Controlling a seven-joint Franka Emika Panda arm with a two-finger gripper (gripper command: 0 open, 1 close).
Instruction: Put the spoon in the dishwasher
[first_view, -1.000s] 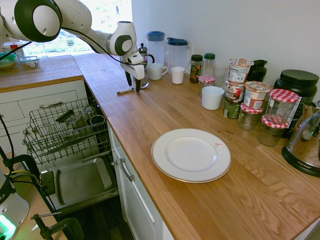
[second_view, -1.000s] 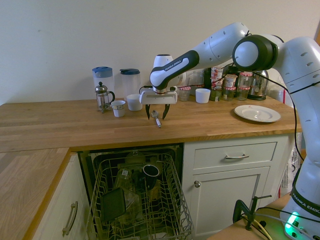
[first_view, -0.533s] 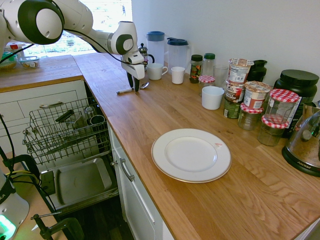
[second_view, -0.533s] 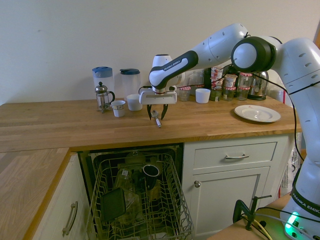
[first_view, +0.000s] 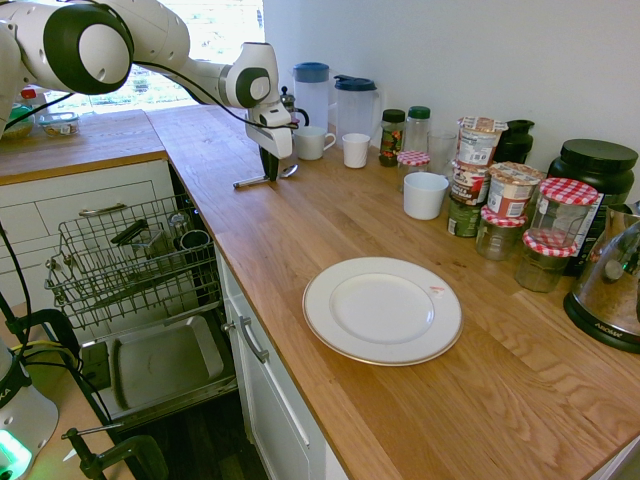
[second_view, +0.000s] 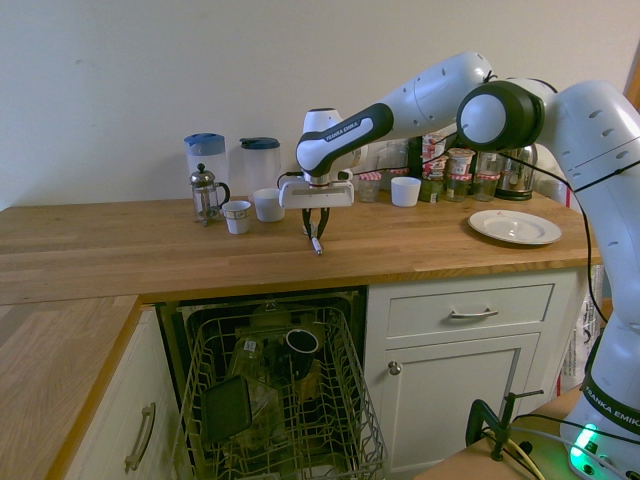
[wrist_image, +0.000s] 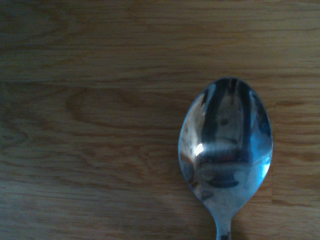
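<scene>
So far nothing is delivered: spoon (first_view: 262, 178) lies flat on the wooden counter (first_view: 340, 225), by the corner above the dishwasher (second_view: 280, 400). Gripper (second_view: 316, 236) is set straight down over the spoon, fingers nearly together on either side of the handle; jaws look narrowed around it, but whether a firm grip is made can't be told from these views. No lift is seen, spoon appears in contact w/ the counter.

Left to do, as judged: grip secured, spoon raised, carried over the counter edge, lowered into the pulled-out wire rack (first_view: 130, 265). Rack is open, door down, access looks clear.

Spoon orientation: long axis roughly crosswise to the counter front. In the 1st ext. view, bowl (first_view: 289, 170) is toward the wall side near the mugs, handle end toward the dishwasher side. Wrist view shows bowl (wrist_image: 226, 147) face up, hollow side reflecting.
</scene>
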